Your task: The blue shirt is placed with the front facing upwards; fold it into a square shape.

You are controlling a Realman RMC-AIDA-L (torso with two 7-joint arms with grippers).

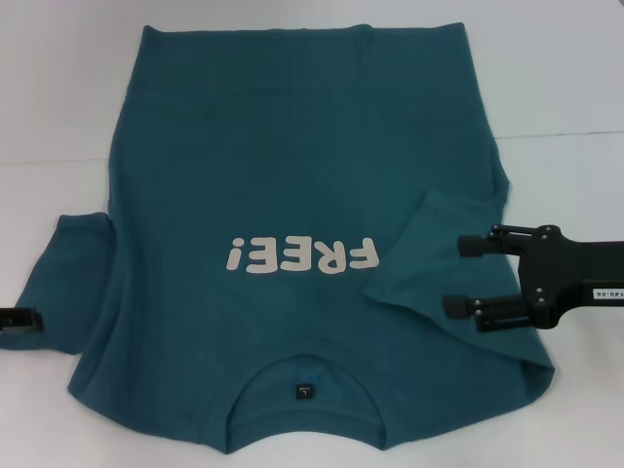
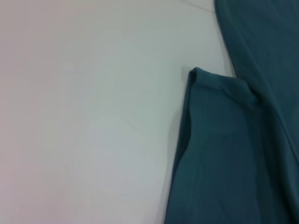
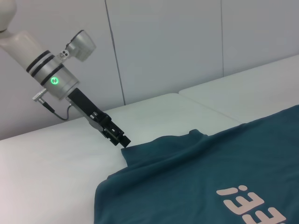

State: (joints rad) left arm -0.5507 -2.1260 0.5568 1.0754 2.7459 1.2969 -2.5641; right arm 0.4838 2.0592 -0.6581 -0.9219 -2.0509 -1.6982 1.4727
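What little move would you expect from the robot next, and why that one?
Probably the left claw closing on the outer edge of the left sleeve and carrying it inward. The dark teal-blue cotton T-shirt already has its right sleeve folded onto the body, with the open right claw above it, while the left sleeve lies spread flat on the white table.

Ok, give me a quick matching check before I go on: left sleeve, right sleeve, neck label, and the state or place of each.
Things:
1. left sleeve
2. right sleeve
3. neck label
4. right gripper

States or places:
A. folded inward onto the blue shirt body
B. open, above the folded sleeve
C. spread out on the table, left gripper at its edge
D. inside the collar, nearest the robot

Pairs: 1-C, 2-A, 3-D, 4-B
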